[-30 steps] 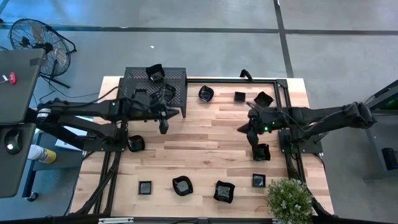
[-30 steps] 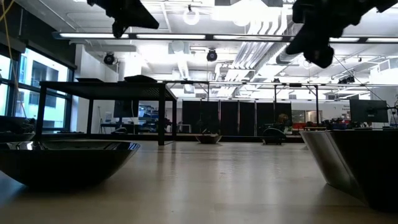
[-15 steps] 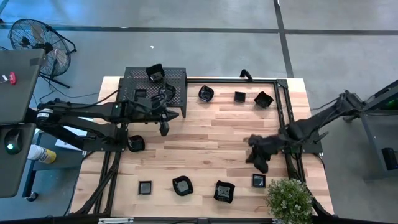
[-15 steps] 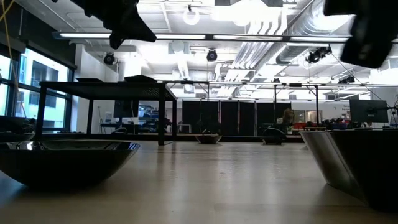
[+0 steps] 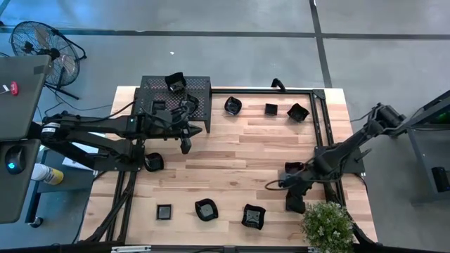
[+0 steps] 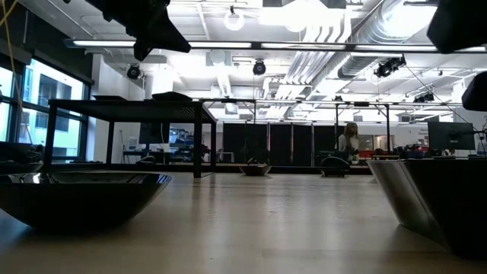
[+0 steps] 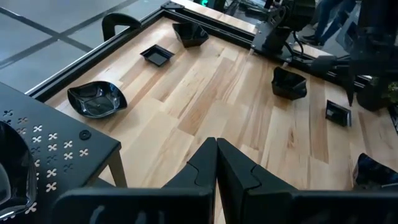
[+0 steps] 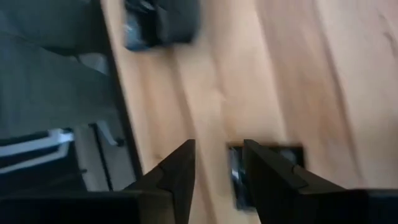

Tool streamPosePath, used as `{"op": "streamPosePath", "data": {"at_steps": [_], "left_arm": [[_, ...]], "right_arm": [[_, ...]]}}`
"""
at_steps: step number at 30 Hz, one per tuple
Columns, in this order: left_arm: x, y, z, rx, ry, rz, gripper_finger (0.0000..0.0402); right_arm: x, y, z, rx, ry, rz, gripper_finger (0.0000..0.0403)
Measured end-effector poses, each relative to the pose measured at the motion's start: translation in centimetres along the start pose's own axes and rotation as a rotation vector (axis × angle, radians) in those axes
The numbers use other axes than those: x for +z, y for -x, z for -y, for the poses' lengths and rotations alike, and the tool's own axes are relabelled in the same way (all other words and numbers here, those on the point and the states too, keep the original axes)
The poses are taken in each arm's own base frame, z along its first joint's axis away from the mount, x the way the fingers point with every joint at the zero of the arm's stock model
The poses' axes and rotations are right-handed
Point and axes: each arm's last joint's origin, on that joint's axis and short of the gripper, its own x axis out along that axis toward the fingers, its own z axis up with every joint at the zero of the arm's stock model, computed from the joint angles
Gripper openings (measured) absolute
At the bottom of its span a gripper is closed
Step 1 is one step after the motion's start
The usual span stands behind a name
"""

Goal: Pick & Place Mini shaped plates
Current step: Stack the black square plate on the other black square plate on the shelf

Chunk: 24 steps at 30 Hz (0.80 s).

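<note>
Several small glossy black plates lie about the wooden table [image 5: 232,151]: one [image 5: 233,105] at the far side, one [image 5: 253,216] near the front, one [image 5: 294,168] at the right. My right gripper [image 5: 293,202] hovers open, tipped down, over a small square plate [image 8: 235,175] near the front right corner. That plate shows between and behind its fingers. My left gripper [image 5: 185,145] hangs shut and empty above the table, beside the perforated rack [image 5: 176,98], which carries a plate [image 5: 174,81].
A potted plant [image 5: 327,223] stands at the front right corner, close to my right gripper. Black frame rails [image 5: 320,133] border the right and far sides. In the low view two plates [image 6: 84,194] [image 6: 441,209] loom close. A person [image 6: 351,141] stands far behind.
My right gripper has swung from above the plate at the right middle toward the table's near edge, sinking and tipping downward, and now stands over the small square plate by the plant. No plate has moved.
</note>
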Motion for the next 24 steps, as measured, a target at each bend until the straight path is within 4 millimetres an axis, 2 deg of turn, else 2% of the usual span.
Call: {"op": "streamPosePath", "data": {"at_steps": [5, 8, 11, 16, 21, 24], "left_arm": [[0.0, 0.0, 0.0, 0.0, 0.0, -0.001, 0.0001], [0.0, 0.0, 0.0, 0.0, 0.0, -0.002, 0.0001], [0.0, 0.0, 0.0, 0.0, 0.0, -0.002, 0.0001], [0.0, 0.0, 0.0, 0.0, 0.0, -0.003, 0.0001], [-0.1, 0.0, 0.1, -0.032, 0.0, -0.023, 0.0001], [-0.3, 0.0, 0.1, -0.037, -0.003, -0.042, 0.0001]], "right_arm": [[1.2, -1.5, -1.2, 0.11, 0.031, 0.079, 0.013], [1.7, -2.8, -1.4, 0.118, 0.033, 0.117, 0.013], [2.4, -3.8, -1.4, 0.072, 0.064, 0.145, 0.013], [4.8, -4.9, -2.7, -0.013, 0.16, 0.23, 0.013], [6.5, -6.2, -3.0, -0.122, 0.19, 0.206, 0.013], [6.9, -6.5, -3.2, -0.151, 0.199, 0.184, 0.013]]}}
